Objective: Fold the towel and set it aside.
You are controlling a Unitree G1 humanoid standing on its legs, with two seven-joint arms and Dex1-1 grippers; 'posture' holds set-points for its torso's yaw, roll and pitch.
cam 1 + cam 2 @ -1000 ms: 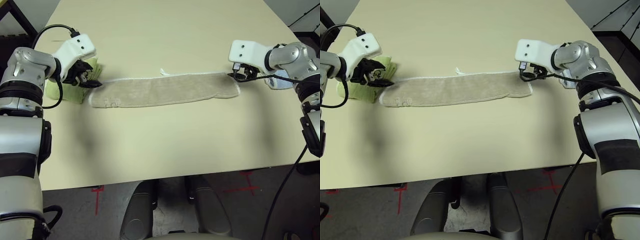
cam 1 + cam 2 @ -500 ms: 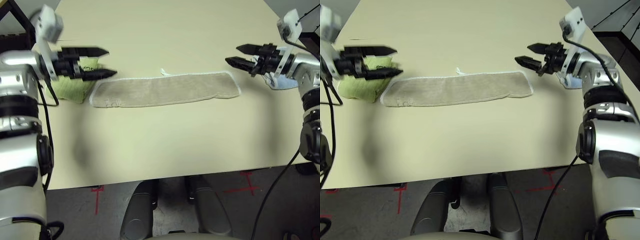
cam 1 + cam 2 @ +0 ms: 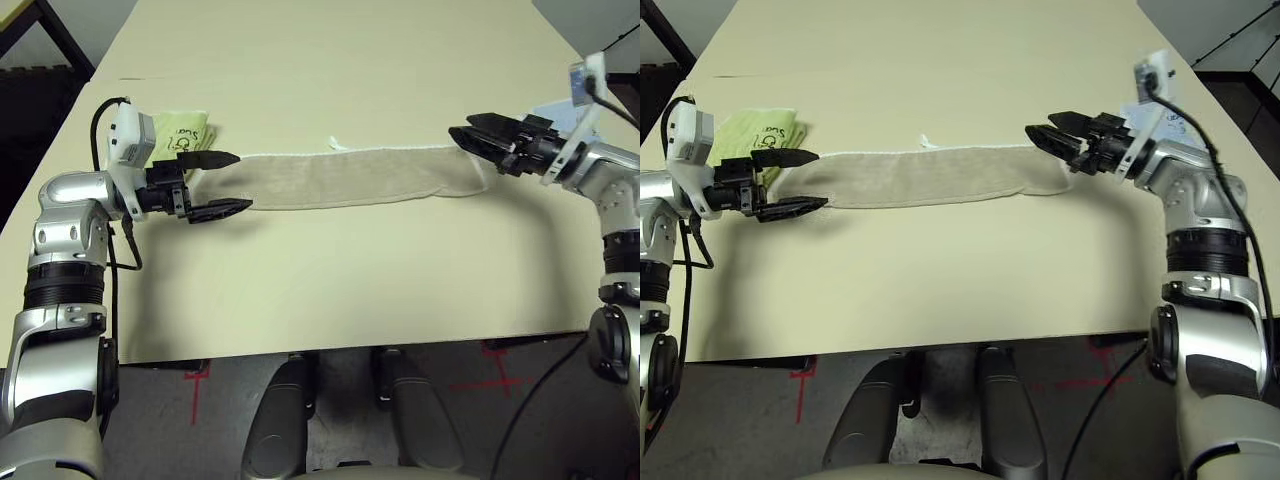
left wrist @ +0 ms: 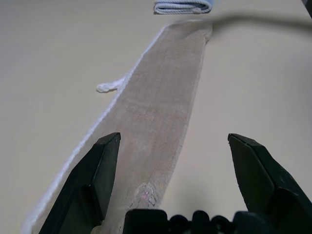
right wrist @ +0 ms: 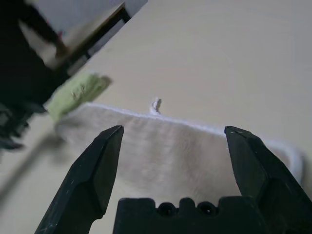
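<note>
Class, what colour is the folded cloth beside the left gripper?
Lime green, clearest in the right eye view.

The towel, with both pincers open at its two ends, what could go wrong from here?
1. The towel lies as a long folded strip; a pincer closing on an end might catch only the top layer, so the fold could open when lifted.
2. The left pincer is close beside the green towel and might snag or nudge it.
3. The right pincer and the left might close at different moments, dragging the strip crooked.

Head stereo pair high above the table [image 3: 330,290], wrist cameras low and close (all sharing the towel [image 3: 350,178]).
</note>
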